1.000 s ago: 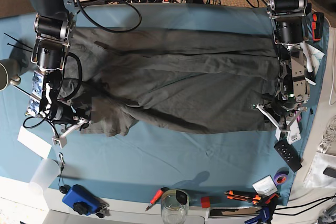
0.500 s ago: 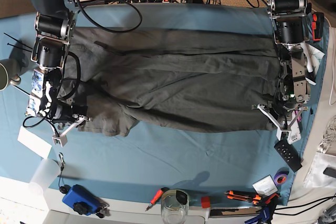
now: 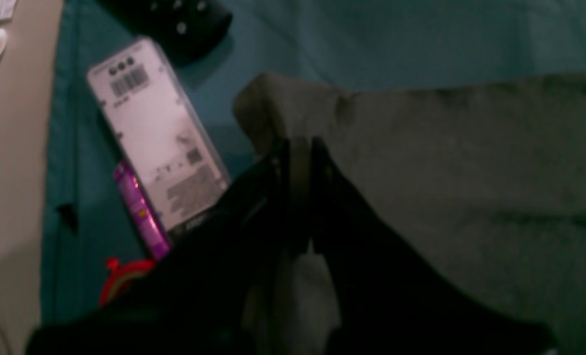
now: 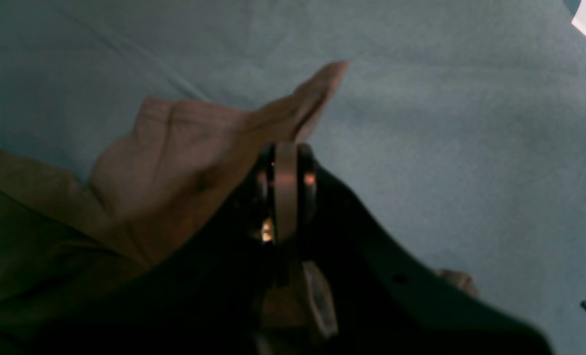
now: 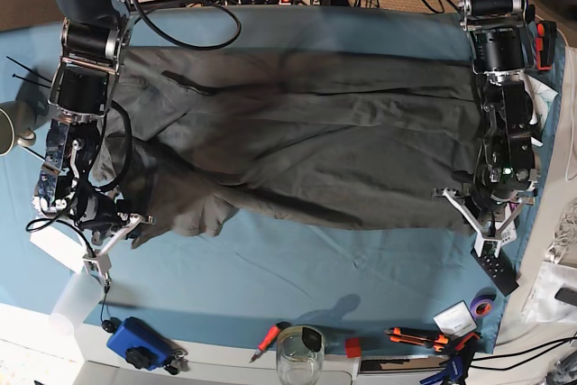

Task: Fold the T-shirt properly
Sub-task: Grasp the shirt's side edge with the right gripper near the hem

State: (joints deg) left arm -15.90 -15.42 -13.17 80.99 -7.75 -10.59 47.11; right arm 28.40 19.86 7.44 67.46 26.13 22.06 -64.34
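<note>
The dark charcoal-grey T-shirt (image 5: pixel 306 142) lies spread and wrinkled across the teal table cloth (image 5: pixel 297 268), running from left to right. In the base view my left gripper (image 5: pixel 465 206) is at the shirt's near right corner. In the left wrist view the left gripper (image 3: pixel 298 148) is shut, with a fold of the T-shirt (image 3: pixel 470 177) pinched between its tips. My right gripper (image 5: pixel 133 224) is at the near left corner. In the right wrist view the right gripper (image 4: pixel 285 155) is shut on a raised flap of the T-shirt (image 4: pixel 189 158).
A black remote (image 5: pixel 495 270), a white barcoded box (image 3: pixel 155 143) and a purple item (image 3: pixel 140 212) lie just beside the left gripper. Along the front edge stand a glass jar (image 5: pixel 299 358), a blue device (image 5: pixel 140 342), screwdrivers (image 5: pixel 419 338) and purple tape (image 5: pixel 482 306). A mug (image 5: pixel 9 128) is at the left.
Both grippers went from open to shut on the shirt's near corners. The right gripper drew its corner toward the front left; the left gripper shifted slightly toward the front.
</note>
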